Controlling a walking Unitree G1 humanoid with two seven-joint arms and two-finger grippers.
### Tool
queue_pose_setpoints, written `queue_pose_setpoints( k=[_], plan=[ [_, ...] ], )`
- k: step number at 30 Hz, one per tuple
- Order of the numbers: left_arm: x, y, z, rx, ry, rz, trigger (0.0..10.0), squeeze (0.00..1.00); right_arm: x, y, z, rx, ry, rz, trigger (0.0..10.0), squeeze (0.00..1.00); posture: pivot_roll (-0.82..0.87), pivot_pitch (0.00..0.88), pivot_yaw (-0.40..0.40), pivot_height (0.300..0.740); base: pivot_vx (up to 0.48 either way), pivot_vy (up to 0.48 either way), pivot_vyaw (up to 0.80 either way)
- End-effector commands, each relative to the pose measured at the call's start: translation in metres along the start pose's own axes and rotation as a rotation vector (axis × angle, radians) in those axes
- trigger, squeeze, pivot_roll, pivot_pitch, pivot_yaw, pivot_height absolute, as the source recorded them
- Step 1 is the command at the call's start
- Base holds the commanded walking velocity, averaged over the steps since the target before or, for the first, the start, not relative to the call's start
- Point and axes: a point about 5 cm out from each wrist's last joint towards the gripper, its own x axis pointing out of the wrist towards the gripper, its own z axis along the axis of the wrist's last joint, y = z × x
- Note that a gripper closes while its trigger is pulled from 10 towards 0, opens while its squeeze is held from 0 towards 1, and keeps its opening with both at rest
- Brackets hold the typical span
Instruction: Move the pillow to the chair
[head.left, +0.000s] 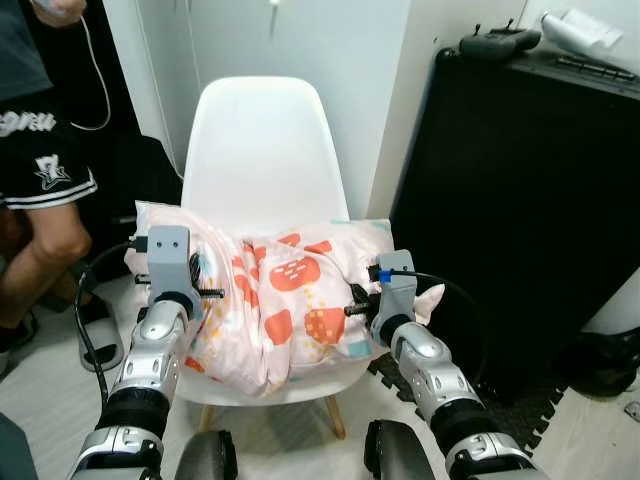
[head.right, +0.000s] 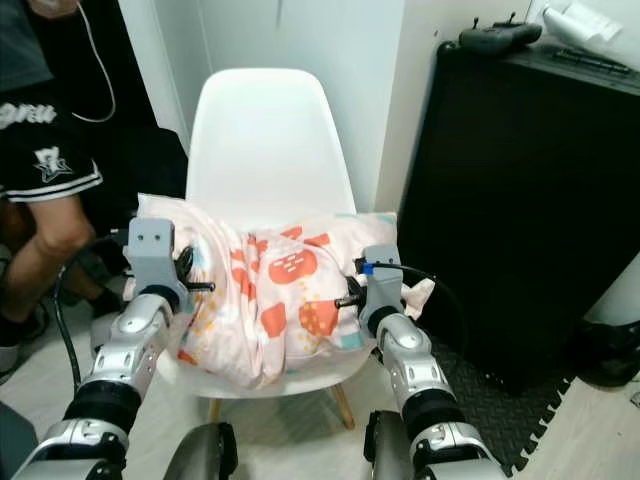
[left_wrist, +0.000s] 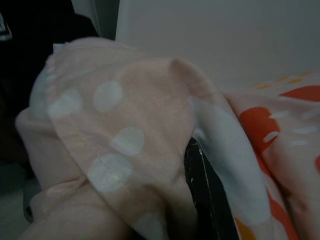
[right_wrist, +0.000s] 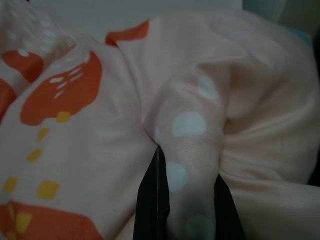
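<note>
While pillow (head.left: 280, 300) fills chair (head.left: 265, 140), black cabinet (head.left: 520, 200) crowds right.

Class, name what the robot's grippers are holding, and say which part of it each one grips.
Both hold the pillow: left gripper pinches its left end, right gripper its right end.

The robot has two shiny silver arms with round black bands at the joints. Each arm ends in a grey box at the wrist. The left gripper (head.left: 205, 292) and the right gripper (head.left: 352, 298) have thin black fingers. One black finger (left_wrist: 207, 195) looks long and flat up close. A black cable loops out from each wrist. The right wrist has a small blue tag (head.left: 384, 275). Two dark rounded parts sit low between the arms.
</note>
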Motion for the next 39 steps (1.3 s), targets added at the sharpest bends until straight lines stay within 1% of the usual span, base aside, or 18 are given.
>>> queue_pose_setpoints(
  k=[1,8,11,14,15,17,20,21,22,23,30,33,34,35,39],
  plan=[
    [-0.004,-0.004,-0.010,0.010,0.040,-0.021,10.0,0.00,0.004,0.010,-0.001,-0.022,0.013,0.051,10.0,0.00,0.11,0.107,-0.078,0.571,0.000,0.000,0.00],
    [-0.005,-0.002,-0.013,0.009,0.047,-0.015,10.0,0.00,0.005,0.012,0.000,-0.024,0.009,0.055,10.0,0.00,0.10,0.105,-0.080,0.571,0.000,0.000,0.00],
    [-0.004,-0.002,-0.015,0.030,0.060,-0.014,10.0,0.00,0.008,0.013,0.003,-0.019,0.006,0.058,10.0,0.00,0.10,0.110,-0.086,0.571,0.000,0.000,0.00],
    [0.001,-0.004,-0.017,0.082,0.080,-0.031,10.0,0.00,0.015,0.019,0.007,-0.029,0.009,0.070,10.0,0.00,0.10,0.118,-0.091,0.571,0.000,0.000,0.00],
    [0.003,-0.006,-0.017,0.087,0.084,-0.039,10.0,0.00,0.016,0.022,0.007,-0.035,0.012,0.078,10.0,0.00,0.09,0.121,-0.093,0.571,0.000,0.000,0.00],
    [0.005,-0.007,-0.018,0.092,0.102,-0.042,10.0,0.00,0.018,0.026,0.007,-0.064,0.019,0.095,10.0,0.00,0.09,0.123,-0.093,0.571,0.000,0.000,0.00],
    [0.006,-0.009,-0.019,0.095,0.111,-0.045,10.0,0.00,0.019,0.030,0.007,-0.079,0.025,0.112,10.0,0.00,0.09,0.124,-0.093,0.571,0.000,0.000,0.00],
    [0.006,-0.009,-0.020,0.081,0.122,-0.041,10.0,0.00,0.019,0.033,0.006,-0.083,0.027,0.135,10.0,0.00,0.08,0.122,-0.093,0.571,0.000,0.000,0.00],
    [0.006,-0.010,-0.022,0.074,0.136,-0.039,10.0,0.40,0.020,0.035,0.006,-0.086,0.024,0.152,10.0,0.24,0.08,0.121,-0.094,0.571,0.000,0.000,0.00],
    [0.006,-0.010,-0.023,0.064,0.144,-0.036,10.0,1.00,0.020,0.037,0.006,-0.086,0.027,0.165,10.0,1.00,0.08,0.121,-0.095,0.571,0.000,0.000,0.00],
    [0.004,-0.008,-0.028,0.047,0.156,-0.025,10.0,1.00,0.020,0.039,0.002,-0.105,0.037,0.188,10.0,1.00,0.08,0.115,-0.102,0.571,0.000,0.000,0.00],
    [0.002,-0.004,-0.029,0.048,0.149,-0.016,10.0,1.00,0.019,0.036,0.003,-0.110,0.031,0.190,10.0,1.00,0.09,0.116,-0.100,0.571,0.000,0.000,0.00],
    [0.000,-0.001,-0.030,0.046,0.145,-0.011,10.0,1.00,0.017,0.032,0.002,-0.106,0.029,0.190,10.0,1.00,0.09,0.116,-0.096,0.571,0.000,0.000,0.00],
    [0.000,-0.001,-0.030,0.046,0.145,-0.011,10.0,1.00,0.017,0.032,0.002,-0.106,0.029,0.190,10.0,1.00,0.09,0.116,-0.096,0.571,0.000,0.000,0.00],
    [-0.008,0.016,-0.027,0.003,0.110,0.016,10.0,1.00,0.006,0.013,0.000,-0.100,0.013,0.234,10.0,1.00,0.08,0.108,-0.093,0.571,0.000,0.000,0.00]
  ],
)
